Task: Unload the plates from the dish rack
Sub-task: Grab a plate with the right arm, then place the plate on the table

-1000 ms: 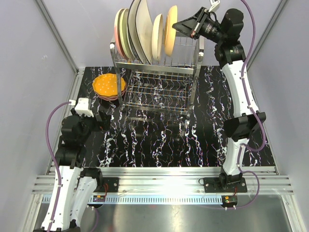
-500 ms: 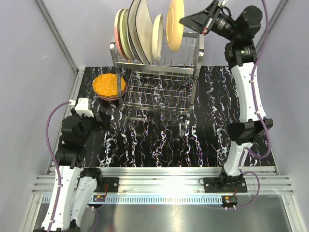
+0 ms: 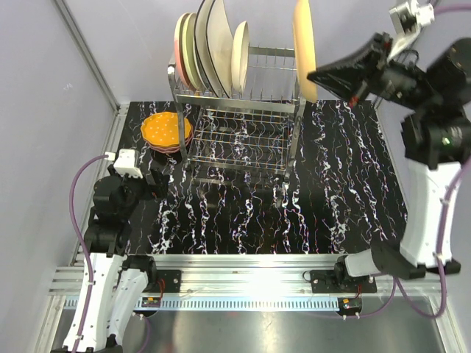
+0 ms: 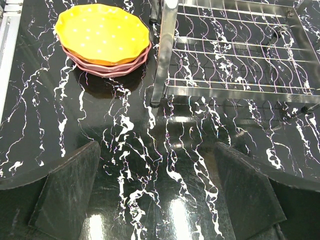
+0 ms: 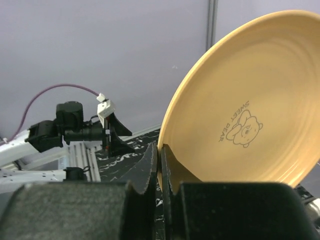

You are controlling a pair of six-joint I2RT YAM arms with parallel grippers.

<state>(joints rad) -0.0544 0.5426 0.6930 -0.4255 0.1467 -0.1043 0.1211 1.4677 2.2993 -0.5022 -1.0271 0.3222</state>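
Observation:
My right gripper (image 3: 318,76) is shut on the rim of a cream round plate (image 3: 303,48) and holds it on edge in the air, right of the dish rack (image 3: 239,110). In the right wrist view the plate (image 5: 250,105) shows a bear drawing, and my right gripper (image 5: 160,155) pinches its lower rim. Several plates (image 3: 210,45) stand upright in the rack's top tier. An orange plate (image 3: 165,129) lies on pink plates left of the rack, also in the left wrist view (image 4: 102,31). My left gripper (image 4: 160,195) is open and empty above the table.
The rack's lower tier (image 4: 235,55) is bare wire, with a steel post (image 4: 162,55) near the stacked plates. Grey walls close in the black marbled table (image 3: 235,213) on the left, back and right. A metal rail (image 3: 250,276) runs along the near edge.
My right gripper has lifted the cream plate out of the rack's top tier and carried it up and to the right. The left arm has not moved.

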